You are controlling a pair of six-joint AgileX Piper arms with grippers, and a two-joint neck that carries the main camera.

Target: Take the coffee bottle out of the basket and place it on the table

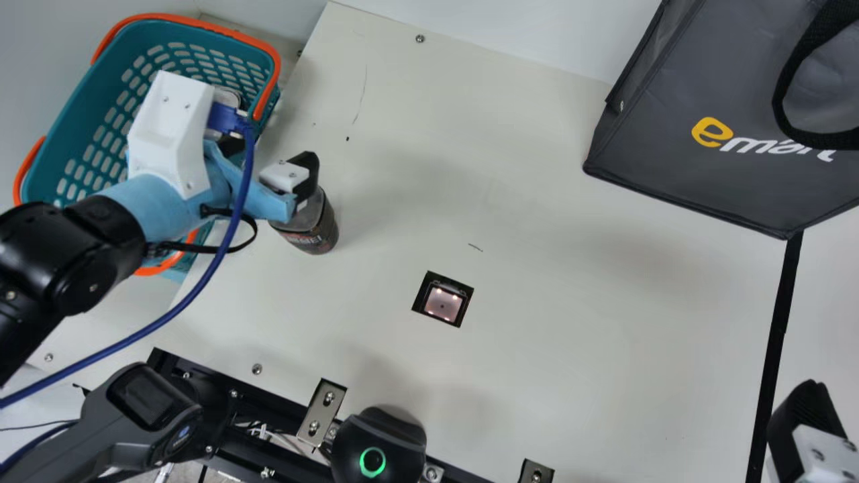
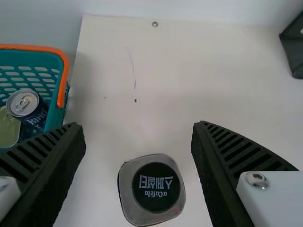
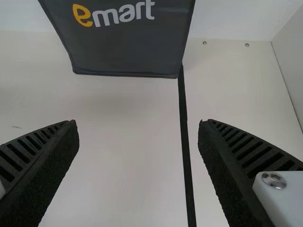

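The dark coffee bottle (image 1: 314,231) stands upright on the table (image 1: 537,201), just beside the basket (image 1: 74,151). My left gripper (image 1: 270,155) is over the bottle's upper part, which it partly hides in the main view. In the left wrist view the bottle's square top with a black disc (image 2: 156,188) lies between the parted fingers of my left gripper (image 2: 138,126), touching neither. At the main view's lower right corner is my right gripper (image 1: 805,422). The right wrist view shows bare table between the spread fingers of my right gripper (image 3: 138,122).
A dark can (image 2: 28,109) and a flat tin (image 2: 7,127) are inside the basket. A large grey bag (image 1: 704,181) stands at the back right, with a black strip (image 1: 775,355) running from it along the table. A square dark plate (image 1: 443,299) lies mid-table.
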